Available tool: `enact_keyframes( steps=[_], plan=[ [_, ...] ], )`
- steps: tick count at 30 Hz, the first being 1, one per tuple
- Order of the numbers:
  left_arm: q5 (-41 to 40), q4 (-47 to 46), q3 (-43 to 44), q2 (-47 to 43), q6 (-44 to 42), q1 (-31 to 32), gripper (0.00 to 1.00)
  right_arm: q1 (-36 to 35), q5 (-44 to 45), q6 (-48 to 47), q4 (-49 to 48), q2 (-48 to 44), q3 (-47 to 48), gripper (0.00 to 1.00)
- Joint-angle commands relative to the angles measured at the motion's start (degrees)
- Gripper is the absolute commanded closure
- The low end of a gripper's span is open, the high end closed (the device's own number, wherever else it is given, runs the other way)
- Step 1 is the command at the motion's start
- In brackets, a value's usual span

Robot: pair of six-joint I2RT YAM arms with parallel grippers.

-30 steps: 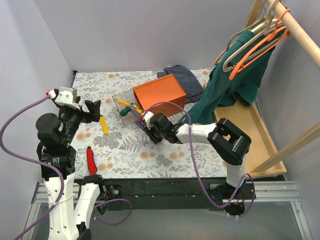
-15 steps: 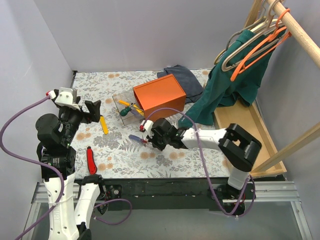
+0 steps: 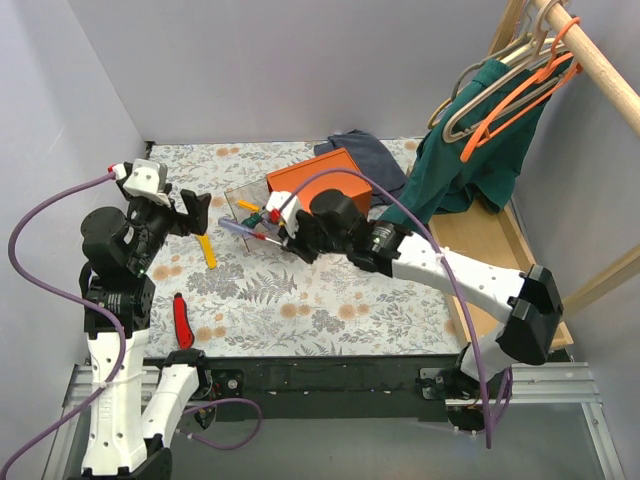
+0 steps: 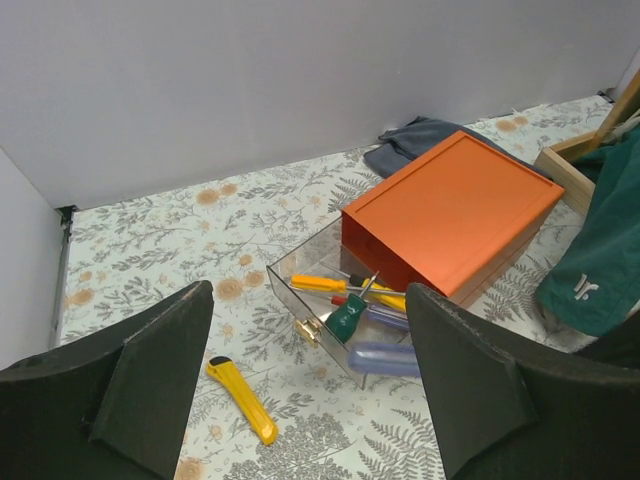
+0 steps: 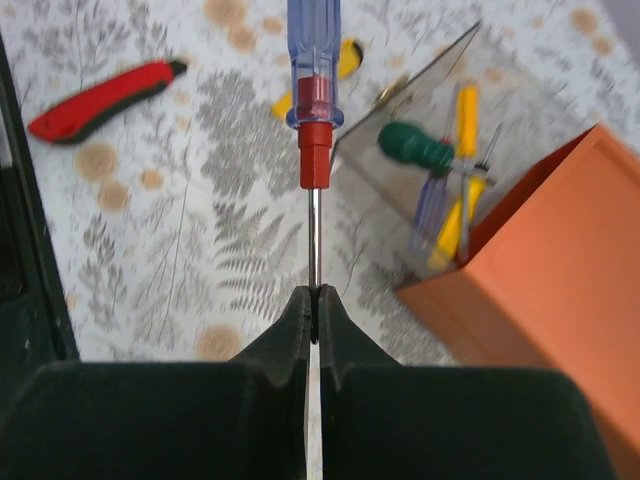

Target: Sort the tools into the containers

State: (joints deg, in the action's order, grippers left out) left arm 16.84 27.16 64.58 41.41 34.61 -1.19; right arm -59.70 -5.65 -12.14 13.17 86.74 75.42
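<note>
Jaws of your right gripper are clamping the screwdriver by its shaft, pointing the handle ahead toward the clear box.

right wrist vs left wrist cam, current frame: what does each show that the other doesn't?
Right wrist only: the right gripper shut on the shaft of the blue-and-red screwdriver, and the red cutter.
Left wrist only: the left gripper, open, the grey cloth, the green garment, and a corner of the wooden tray.
Both: the orange box, the clear box holding green- and yellow-handled tools, the yellow cutter, and the screwdriver's blue handle.
</note>
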Motion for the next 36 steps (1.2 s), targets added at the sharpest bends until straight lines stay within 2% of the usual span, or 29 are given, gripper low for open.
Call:
enact_keyframes(
  steps=[1,9,17,20,21,22,23,24,27,36],
  plan=[
    [-1.7,-1.0,2.7,0.6,-1.8,0.4,0.22,1.9,4.3,2.4,-4.5,7.6,10.2,0.99],
    [-4.4,-0.6,3.0,0.2,-4.5,0.2,0.22,5.9,6.4,6.5,-5.3,20.1,23.1,0.99],
    [-5.8,-0.2,2.5,0.2,-5.0,-0.8,0.22,8.5,6.0,9.2,-6.0,26.1,26.3,0.99],
    [-5.5,-0.2,2.0,0.3,-5.0,-1.0,0.22,8.8,2.8,9.1,-6.0,27.2,26.8,0.99],
    [-5.4,-0.2,2.0,0.3,-5.0,-1.0,0.22,8.8,2.1,9.2,-5.9,27.3,27.1,0.97],
    [-5.4,-0.2,1.9,0.3,-5.0,-1.1,0.22,8.8,1.4,9.2,-5.7,27.5,27.2,0.88],
    [-5.2,-0.3,1.8,0.3,-5.0,-1.3,0.22,8.8,-0.1,9.5,-5.6,27.6,27.2,0.75],
    [-5.2,-0.3,1.7,0.4,-4.9,-1.2,0.22,8.8,-0.8,9.9,-5.3,27.6,27.2,0.57],
    [-4.8,-0.6,1.1,0.4,-4.8,-1.4,0.22,8.8,-2.1,10.6,-4.9,26.7,26.3,0.43],
    [-3.2,-2.0,-5.1,0.6,-4.3,-1.4,0.22,10.0,0.6,9.7,-5.5,20.4,23.3,0.42]
  ],
)
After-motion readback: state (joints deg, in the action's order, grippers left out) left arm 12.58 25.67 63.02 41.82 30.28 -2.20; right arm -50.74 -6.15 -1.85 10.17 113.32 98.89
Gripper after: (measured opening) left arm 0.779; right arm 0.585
